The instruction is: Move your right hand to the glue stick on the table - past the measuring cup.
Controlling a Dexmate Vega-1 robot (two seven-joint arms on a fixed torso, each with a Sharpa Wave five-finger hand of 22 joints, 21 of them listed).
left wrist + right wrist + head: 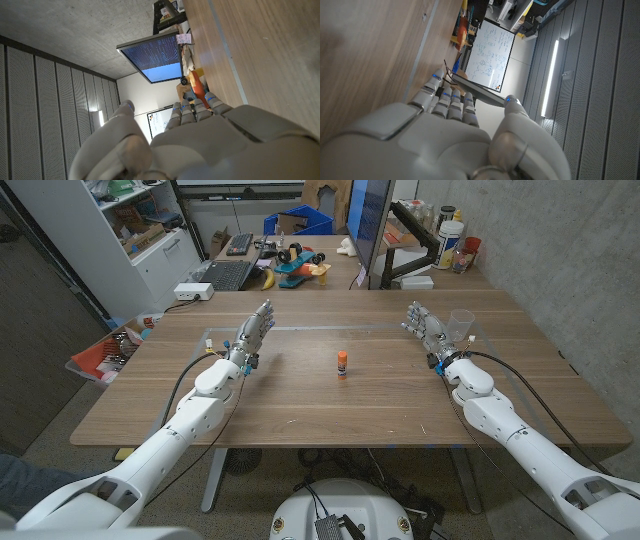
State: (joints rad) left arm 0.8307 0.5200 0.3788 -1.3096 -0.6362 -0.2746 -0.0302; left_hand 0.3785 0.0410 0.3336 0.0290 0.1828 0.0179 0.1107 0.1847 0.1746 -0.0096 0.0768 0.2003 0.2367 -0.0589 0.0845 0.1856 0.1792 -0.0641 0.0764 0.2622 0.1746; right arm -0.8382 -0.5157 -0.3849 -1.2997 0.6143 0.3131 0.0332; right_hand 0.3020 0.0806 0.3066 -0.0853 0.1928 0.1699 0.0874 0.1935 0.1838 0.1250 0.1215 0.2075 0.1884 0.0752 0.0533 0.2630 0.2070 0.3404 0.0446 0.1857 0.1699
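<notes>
Glue stick stands well left of right hand.

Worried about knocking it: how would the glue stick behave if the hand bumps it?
The glue stick stands upright on a narrow base, so it would probably tip easily. Its round body suggests it may then roll. It looks small, likely light.

Wooden table, brown grain, long edges running 9 to 3 o'clock. Glue stick upright near centre, orange cap up. Clear measuring cup toward 2 o'clock, close to far edge. Left hand above table around 10 o'clock, right hand around 2 o'clock, just beside cup. Thin pale line across tabletop near far edge.
</notes>
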